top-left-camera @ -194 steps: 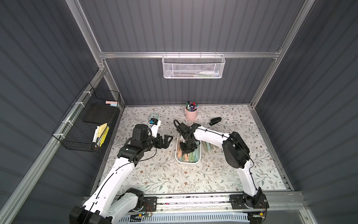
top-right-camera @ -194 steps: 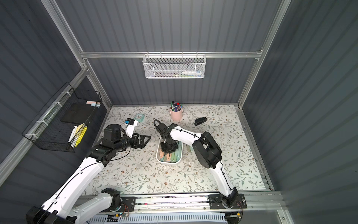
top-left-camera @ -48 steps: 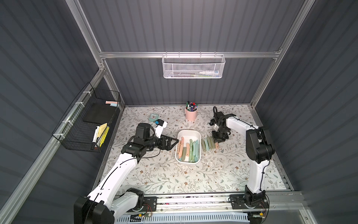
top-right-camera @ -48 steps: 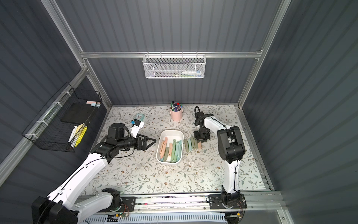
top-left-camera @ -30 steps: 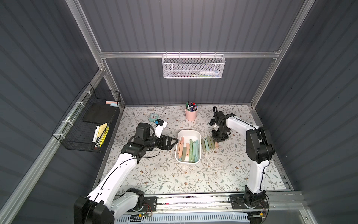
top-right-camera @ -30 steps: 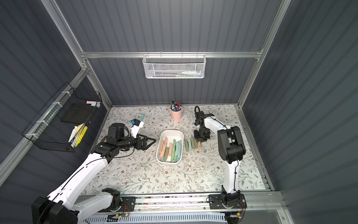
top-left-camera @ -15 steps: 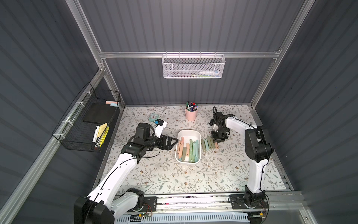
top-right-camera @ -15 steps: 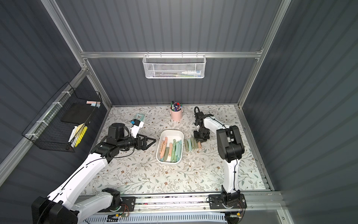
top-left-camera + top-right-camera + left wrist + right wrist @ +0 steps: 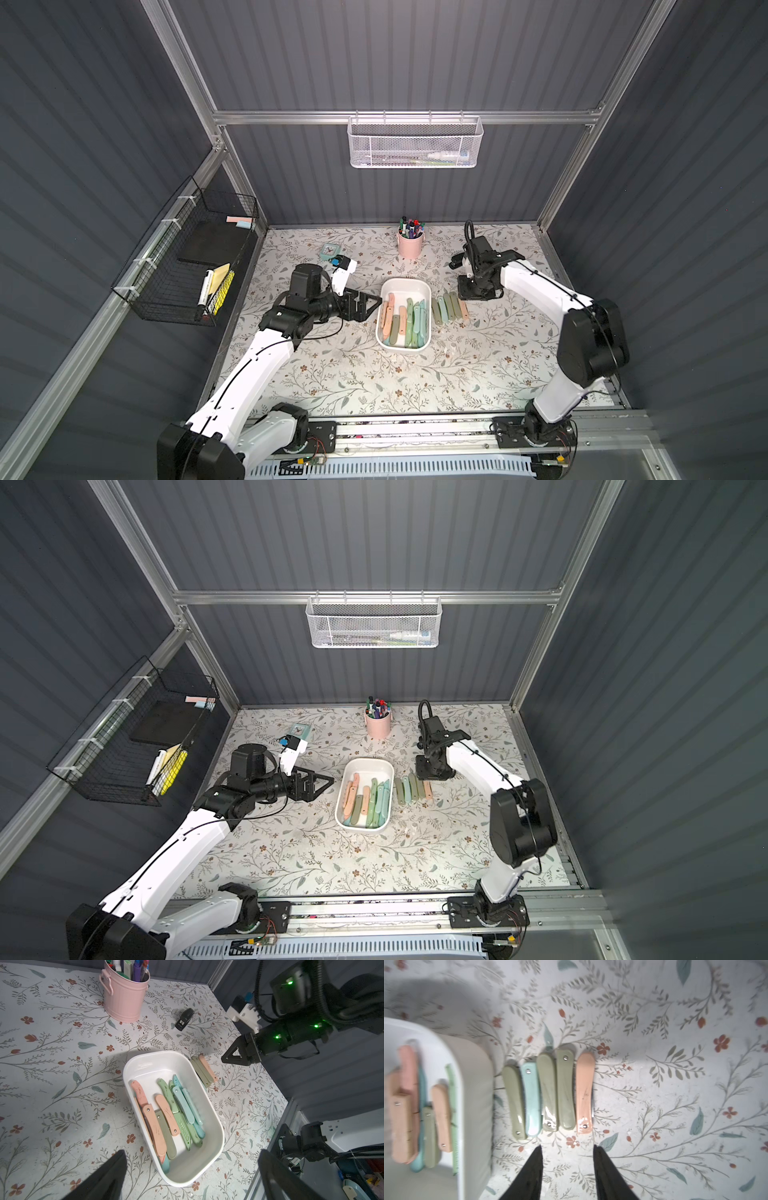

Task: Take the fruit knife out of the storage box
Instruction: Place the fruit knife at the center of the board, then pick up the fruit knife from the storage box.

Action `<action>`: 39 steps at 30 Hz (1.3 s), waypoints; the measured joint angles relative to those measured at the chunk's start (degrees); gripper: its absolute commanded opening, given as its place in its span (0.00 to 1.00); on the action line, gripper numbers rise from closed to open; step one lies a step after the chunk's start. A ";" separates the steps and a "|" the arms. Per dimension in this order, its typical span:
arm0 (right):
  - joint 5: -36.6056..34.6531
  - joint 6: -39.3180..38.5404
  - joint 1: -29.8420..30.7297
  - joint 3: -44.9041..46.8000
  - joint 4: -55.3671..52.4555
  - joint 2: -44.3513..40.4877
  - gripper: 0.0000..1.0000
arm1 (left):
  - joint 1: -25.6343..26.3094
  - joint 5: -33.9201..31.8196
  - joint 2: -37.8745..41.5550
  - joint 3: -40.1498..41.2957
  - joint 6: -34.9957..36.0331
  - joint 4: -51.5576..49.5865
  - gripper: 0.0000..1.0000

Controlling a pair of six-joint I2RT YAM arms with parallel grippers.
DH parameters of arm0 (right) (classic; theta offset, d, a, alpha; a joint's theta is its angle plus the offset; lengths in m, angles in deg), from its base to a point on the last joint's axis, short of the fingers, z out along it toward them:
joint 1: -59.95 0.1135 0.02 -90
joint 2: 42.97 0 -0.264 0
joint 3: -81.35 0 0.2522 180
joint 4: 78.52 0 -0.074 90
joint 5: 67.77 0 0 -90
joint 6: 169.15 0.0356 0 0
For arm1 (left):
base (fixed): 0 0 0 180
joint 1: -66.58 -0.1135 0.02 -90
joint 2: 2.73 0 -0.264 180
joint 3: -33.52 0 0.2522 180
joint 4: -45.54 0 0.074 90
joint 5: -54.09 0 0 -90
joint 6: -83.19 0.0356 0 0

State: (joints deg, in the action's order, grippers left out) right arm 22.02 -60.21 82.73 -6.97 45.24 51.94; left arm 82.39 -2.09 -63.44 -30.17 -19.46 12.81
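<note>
Left wrist: stapler (image 9: 185,1019) near storage box (image 9: 158,1067)

1. Robot lab test cell: grey ribbed wall panels (image 9: 395,62), aluminium frame (image 9: 291,117), robot arms (image 9: 257,365) mounted on near rail (image 9: 415,430).
2. Staged as office desk: floral tabletop (image 9: 374,374), pink pen cup (image 9: 410,247), stapler (image 9: 185,1019), far-wall mesh basket (image 9: 415,143).

A pink bucket (image 9: 410,249) of markers (image 9: 410,226) stands by the middle of the floral surface's (image 9: 353,374) far edge, with a black stapler (image 9: 185,1019) nearer the far right corner and a small teal clock (image 9: 328,249) toward the far left corner. A white mesh basket (image 9: 415,143) hangs on the back wall, and a black wire basket (image 9: 166,291) hangs on the left wall.
</note>
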 measured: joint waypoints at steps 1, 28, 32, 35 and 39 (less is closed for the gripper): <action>-0.31 0.46 1.31 0.37 1.16 -1.31 0.48 | 0.00 -0.26 0.20 0.00 0.00 0.00 0.99; 10.73 0.63 23.67 -23.32 -5.75 25.55 0.50 | 0.00 -14.84 4.90 0.00 -0.24 -2.14 0.99; 10.99 4.83 23.61 -22.67 -4.66 26.01 0.50 | 0.00 -14.71 4.90 0.00 -0.24 -2.12 0.99; 11.06 7.91 23.61 -21.62 -2.91 26.01 0.49 | 0.00 -13.42 4.92 0.02 -0.20 -2.01 0.99; 11.98 11.19 23.61 -21.09 -0.66 26.69 0.47 | 0.00 -9.73 4.92 0.24 -0.11 -1.22 0.99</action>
State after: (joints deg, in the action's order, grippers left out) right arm 34.00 -49.02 106.34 -28.06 44.58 78.63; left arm 82.39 -11.82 -58.52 -29.93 -19.57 11.59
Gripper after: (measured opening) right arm 0.478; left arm 0.995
